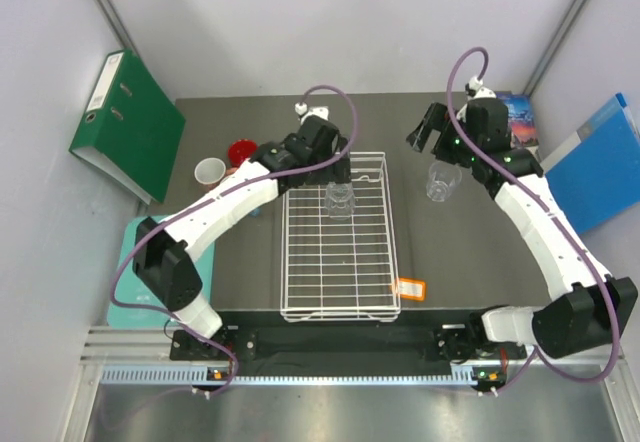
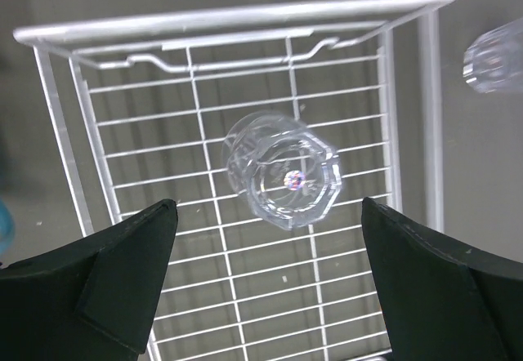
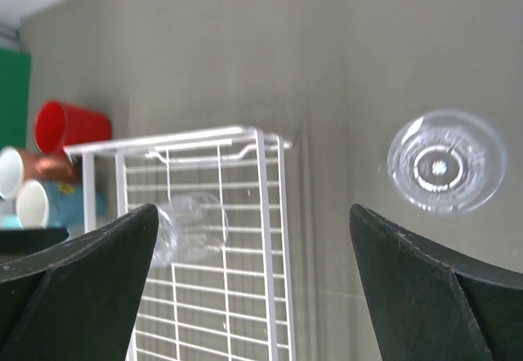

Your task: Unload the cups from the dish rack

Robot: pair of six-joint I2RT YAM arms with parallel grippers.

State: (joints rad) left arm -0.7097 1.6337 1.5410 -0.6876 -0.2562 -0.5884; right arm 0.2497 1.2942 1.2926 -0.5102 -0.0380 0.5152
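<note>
The white wire dish rack [image 1: 340, 262] lies mid-table, and one clear glass tumbler [image 1: 339, 200] stands upside down in its far part. My left gripper [image 1: 338, 165] hovers open above that tumbler [image 2: 286, 175], its jaws wide with nothing between them [image 2: 270, 242]. A second clear tumbler [image 1: 443, 182] stands on the table right of the rack. Beyond it my right gripper [image 1: 427, 130] is open and empty [image 3: 253, 238], apart from this tumbler [image 3: 445, 162]. Left of the rack stand a red mug [image 1: 242, 151], a salmon-pink mug [image 3: 29, 169] and a light-blue mug [image 3: 61, 202].
A green binder [image 1: 130, 122] leans at the far left and a blue folder [image 1: 600, 162] at the right wall. A teal board [image 1: 135, 262] lies beside the left arm. An orange tag [image 1: 409, 288] hangs at the rack's near right corner. A book [image 1: 520, 117] lies behind the right arm.
</note>
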